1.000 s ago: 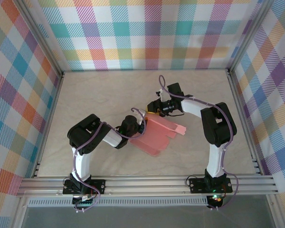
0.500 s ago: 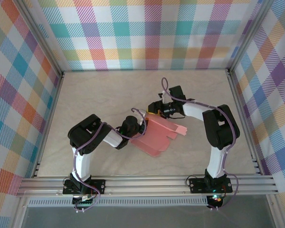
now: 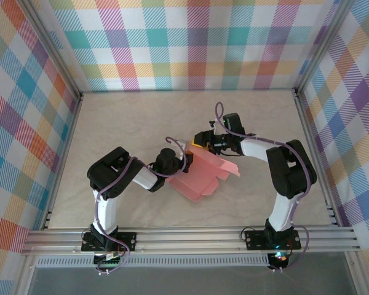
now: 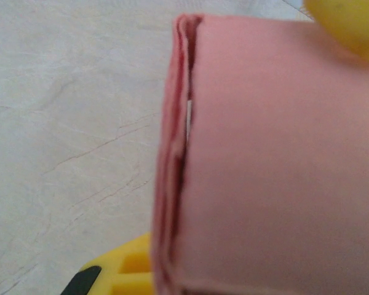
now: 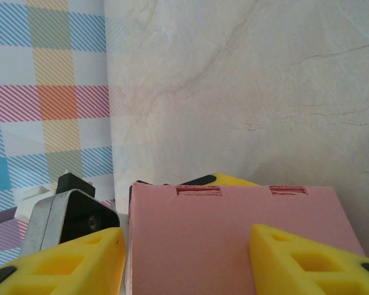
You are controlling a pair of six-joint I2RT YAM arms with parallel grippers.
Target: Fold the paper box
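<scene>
The paper box (image 3: pixel 204 176) is salmon-pink card, partly folded, with flaps spread toward the right at the table's middle. My left gripper (image 3: pixel 183 161) is shut on its left edge. In the left wrist view the layered card edge (image 4: pixel 179 153) runs up the picture, with one yellow finger (image 4: pixel 120 270) beside it. My right gripper (image 3: pixel 200 144) hovers at the box's far edge, open. In the right wrist view its two yellow fingertips (image 5: pixel 67 261) stand apart over a pink panel (image 5: pixel 197 246) with two slots. The left gripper's black body (image 5: pixel 71 212) sits just beyond.
The beige table (image 3: pixel 129 123) is ringed by checked cloth walls (image 3: pixel 190 43) on an aluminium frame. A metal rail (image 3: pixel 190 236) crosses the near edge by both arm bases. Bare table lies behind and to the left of the box.
The right arm's elbow has swung right and nearer while its gripper stays at the box's far edge. The box has settled slightly. The left gripper keeps its hold.
</scene>
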